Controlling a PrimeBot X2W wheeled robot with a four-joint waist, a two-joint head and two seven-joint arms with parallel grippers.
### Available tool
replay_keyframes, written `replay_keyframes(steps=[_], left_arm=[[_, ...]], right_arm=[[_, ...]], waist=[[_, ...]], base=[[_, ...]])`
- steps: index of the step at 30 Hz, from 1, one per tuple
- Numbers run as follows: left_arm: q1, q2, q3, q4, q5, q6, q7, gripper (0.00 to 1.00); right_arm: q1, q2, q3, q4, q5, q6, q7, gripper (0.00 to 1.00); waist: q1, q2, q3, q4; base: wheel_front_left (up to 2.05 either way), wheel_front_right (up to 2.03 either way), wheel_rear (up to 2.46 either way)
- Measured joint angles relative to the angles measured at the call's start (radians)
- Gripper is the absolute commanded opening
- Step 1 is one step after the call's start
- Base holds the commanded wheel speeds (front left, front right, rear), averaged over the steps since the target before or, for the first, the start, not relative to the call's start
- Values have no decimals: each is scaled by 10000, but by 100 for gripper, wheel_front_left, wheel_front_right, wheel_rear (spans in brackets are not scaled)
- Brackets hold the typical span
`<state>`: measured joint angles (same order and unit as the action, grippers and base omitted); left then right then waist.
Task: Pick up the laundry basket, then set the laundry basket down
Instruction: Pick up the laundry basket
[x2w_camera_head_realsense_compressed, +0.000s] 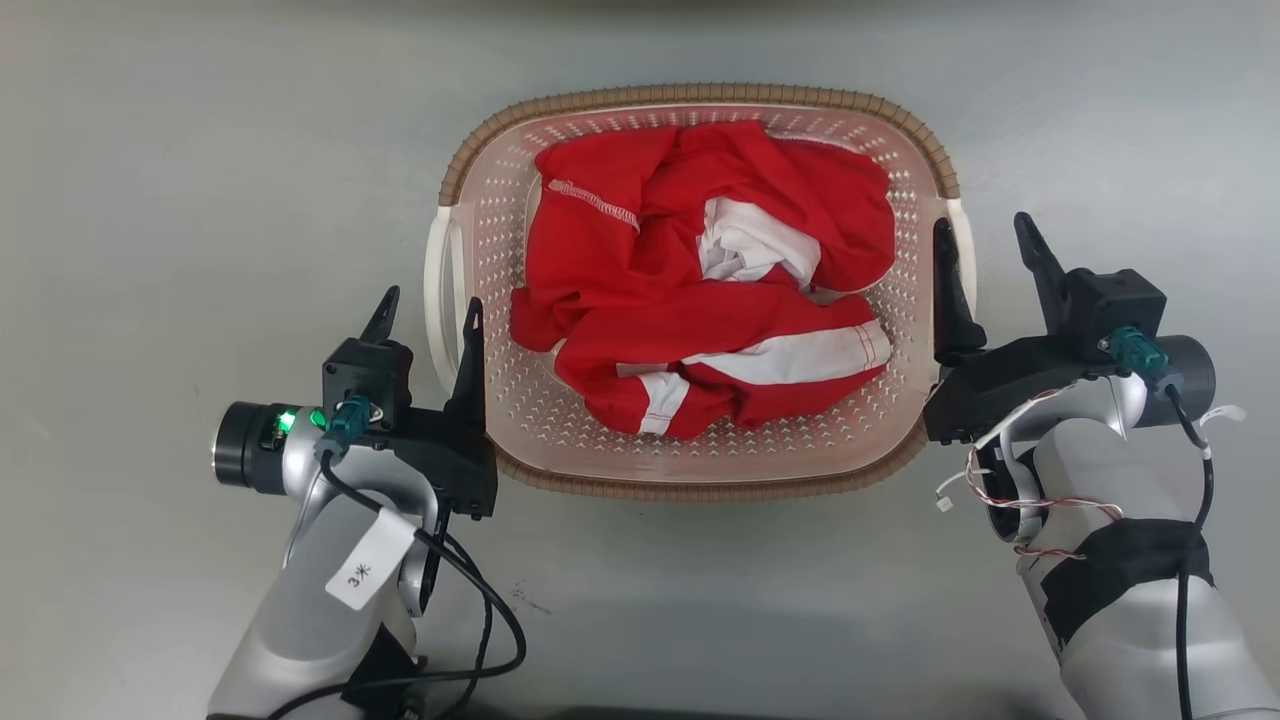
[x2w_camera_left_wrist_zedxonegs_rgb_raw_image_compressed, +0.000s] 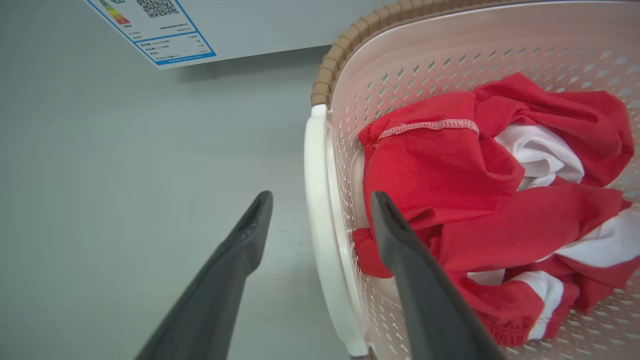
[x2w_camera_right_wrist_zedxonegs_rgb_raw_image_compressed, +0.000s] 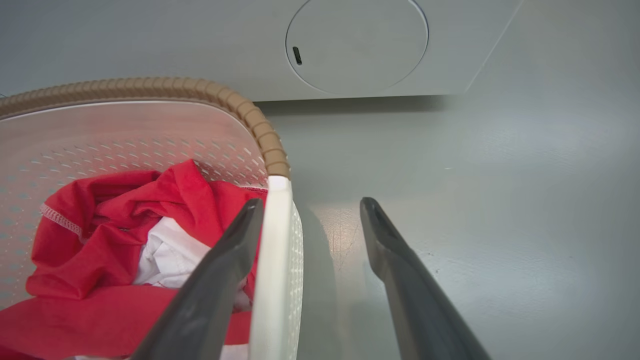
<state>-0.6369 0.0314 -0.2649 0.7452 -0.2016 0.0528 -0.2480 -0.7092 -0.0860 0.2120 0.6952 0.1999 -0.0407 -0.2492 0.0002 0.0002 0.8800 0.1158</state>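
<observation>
The laundry basket (x2w_camera_head_realsense_compressed: 700, 96), pale pink with a brown rim (x2w_camera_right_wrist_zedxonegs_rgb_raw_image_compressed: 150, 85), stands on the grey floor and holds red and white clothes (x2w_camera_head_realsense_compressed: 700, 290). My left gripper (x2w_camera_head_realsense_compressed: 428, 318) is open and straddles the white left handle (x2w_camera_left_wrist_zedxonegs_rgb_raw_image_compressed: 320, 210): one finger is inside the basket, the other outside, and neither is pressed to the handle. My right gripper (x2w_camera_head_realsense_compressed: 987, 250) is open in the same way around the white right handle (x2w_camera_right_wrist_zedxonegs_rgb_raw_image_compressed: 275, 250). The inner finger lies close along that handle, while the outer finger stands well apart over the floor.
A grey washing machine with a round door (x2w_camera_right_wrist_zedxonegs_rgb_raw_image_compressed: 357, 45) stands just beyond the basket, and its energy label (x2w_camera_left_wrist_zedxonegs_rgb_raw_image_compressed: 150, 30) hangs at the far left. Bare grey floor (x2w_camera_head_realsense_compressed: 180, 200) lies on both sides of the basket.
</observation>
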Motion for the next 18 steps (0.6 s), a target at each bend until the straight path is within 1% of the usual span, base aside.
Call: replay_keyframes(steps=[7, 17, 18], left_arm=[[-337, -2, -236, 642, -487, 0, -2, 100], [-654, -10, -435, 1360, -1097, 10, -6, 100], [-717, -15, -441, 1467, -1133, 10, -6, 100]], right_arm=[[-221, 31, 222, 531, -36, 146, -2, 100], [-408, 67, 539, 1202, -82, 234, -2, 100], [-408, 71, 560, 1246, -82, 236, -4, 97]], waist=[[-1, 0, 369, 61], [-1, -2, 476, -1], [-2, -2, 483, -5]], base=[[0, 0, 0], [0, 0, 0], [0, 0, 0]])
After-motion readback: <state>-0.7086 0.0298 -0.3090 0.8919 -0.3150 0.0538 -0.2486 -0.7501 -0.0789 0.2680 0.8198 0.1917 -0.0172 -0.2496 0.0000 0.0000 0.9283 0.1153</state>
